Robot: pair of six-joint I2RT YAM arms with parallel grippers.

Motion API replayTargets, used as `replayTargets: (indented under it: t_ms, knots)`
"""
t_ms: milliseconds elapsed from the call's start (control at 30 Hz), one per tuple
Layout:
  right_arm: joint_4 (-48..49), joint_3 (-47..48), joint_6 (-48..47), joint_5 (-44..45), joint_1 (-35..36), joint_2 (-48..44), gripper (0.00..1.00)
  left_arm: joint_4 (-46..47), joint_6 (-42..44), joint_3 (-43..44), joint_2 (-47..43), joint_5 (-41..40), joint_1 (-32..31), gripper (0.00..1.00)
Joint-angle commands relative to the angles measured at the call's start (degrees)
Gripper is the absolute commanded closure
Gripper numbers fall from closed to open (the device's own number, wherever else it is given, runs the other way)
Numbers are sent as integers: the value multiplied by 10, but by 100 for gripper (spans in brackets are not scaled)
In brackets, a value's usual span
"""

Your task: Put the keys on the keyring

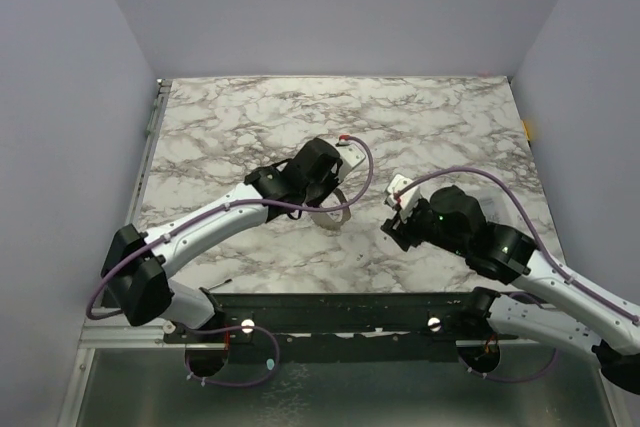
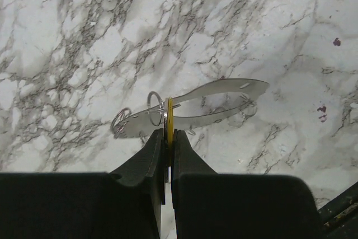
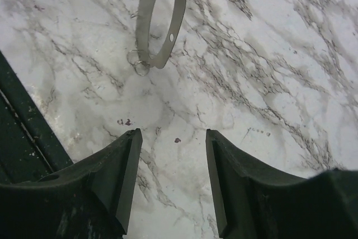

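Left pincer (image 2: 168, 138) is clamping the yellow key (image 2: 169, 117) at the keyring (image 2: 229, 84), which is hanging above the worktop (image 2: 84, 37). Right pincer (image 3: 172, 135) is hovering wide and empty, ring at its 12 o'clock. Risk: nothing is pinning the ring, so key pressure could be swinging it away.

No legible text, labels, brands, numbers or signs in any view.

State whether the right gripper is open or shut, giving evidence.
Open. The right gripper has its fingers wide apart, with only marble table showing between them.
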Motion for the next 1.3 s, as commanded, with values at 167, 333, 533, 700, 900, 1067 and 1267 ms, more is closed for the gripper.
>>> replayTargets:
  t_ms: [167,333,533,700,900,1067,1267]
  knots:
    - [55,-31,48,177,-1,-35,38,56,-58,83,79,135,-20,100]
    - [69,-41,52,232,-1,-57,36,69,-65,171,128,137,-40,100]
    - [76,-45,51,269,-1,-89,35,110,-76,150,106,123,-48,100]
    - [89,-58,44,281,-1,-91,34,179,-158,-7,51,70,-35,100]
    - [95,-55,44,275,-1,-66,34,246,-250,-177,43,71,-1,100]
    - [94,-48,43,269,-1,-65,34,249,-262,-222,39,43,7,100]
    - [87,-47,49,262,-1,-69,34,249,-274,-242,33,25,27,100]
